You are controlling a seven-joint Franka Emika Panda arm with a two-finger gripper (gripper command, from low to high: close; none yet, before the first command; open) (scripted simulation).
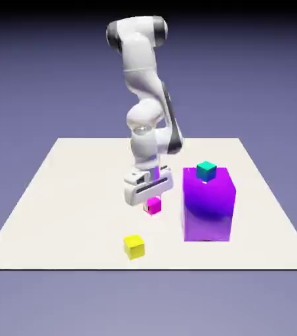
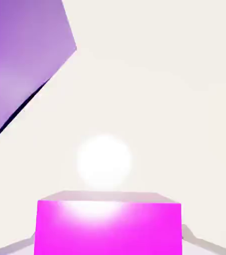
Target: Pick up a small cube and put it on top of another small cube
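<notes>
The two small grey fingertips (image 2: 203, 245) of the gripper (image 1: 153, 208) are closed on the small plain magenta-pink cube (image 2: 108, 228), one on each side of it. In the hand view the cube fills the bottom middle between them, its bright front face turned to the camera and a paler, greyish face along its upper edge. A strong sheen lies across the top of the pink face, and a round white glare shows on the surface just above it.

In the exterior view the held cube is low under the white hand (image 1: 149, 186), to the left of the big purple block (image 1: 207, 207) and apart from it. Whether the cube's underside touches the table cannot be told. The hand's long body slants, its end on the exterior view's left lower than the other. From it the white arm with black joint covers (image 1: 141, 56) rises toward the top of the view.

The small teal cube with a green top (image 1: 206, 172) rests on the purple block's top face, toward the far edge. The small yellow cube (image 1: 134, 247) sits on the cream table (image 1: 79, 216), nearer the camera than the gripper and toward the exterior view's left. In the hand view the purple block shows at upper left, and a yellow sliver touches the right edge.
</notes>
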